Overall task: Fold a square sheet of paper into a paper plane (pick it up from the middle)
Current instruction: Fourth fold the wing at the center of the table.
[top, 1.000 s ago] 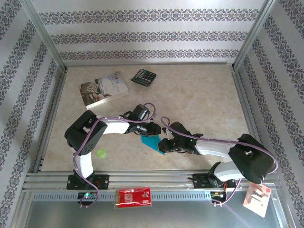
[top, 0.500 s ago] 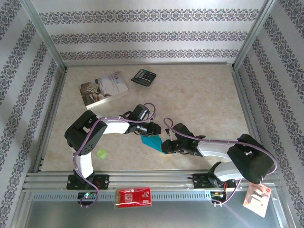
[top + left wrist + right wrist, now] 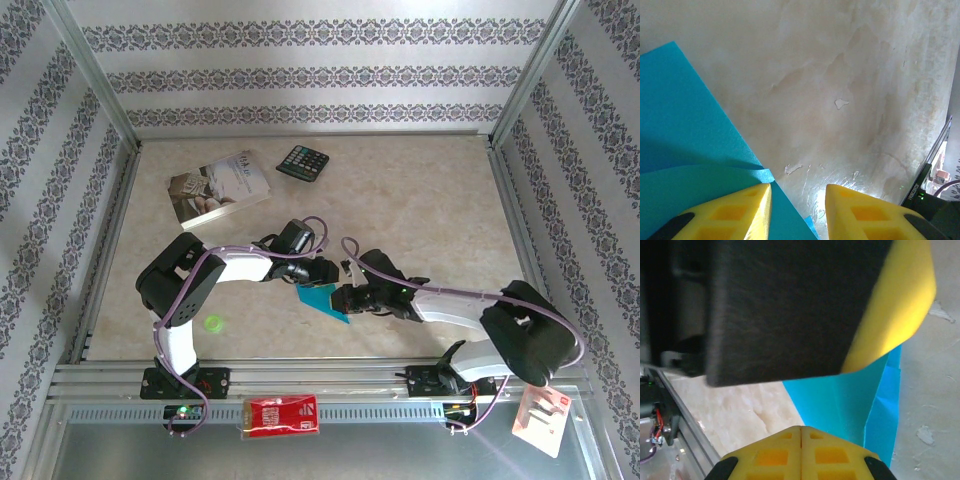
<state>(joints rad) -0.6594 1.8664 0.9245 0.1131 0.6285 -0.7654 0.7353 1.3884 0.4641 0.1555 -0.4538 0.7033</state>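
Right fingers (image 3: 770, 457) pressed together beside the blue paper (image 3: 835, 400); left fingers (image 3: 735, 210) parted.

Matte sheet of paper (image 3: 680, 130) on a smooth, faintly glossy table (image 3: 850, 65).

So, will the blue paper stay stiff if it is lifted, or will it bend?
Probably it bends: in the left wrist view one layer of the square sheet of paper arches loosely over another. It looks thin and light, so a push would likely buckle it on the table. Its fold lines may stiffen it slightly.
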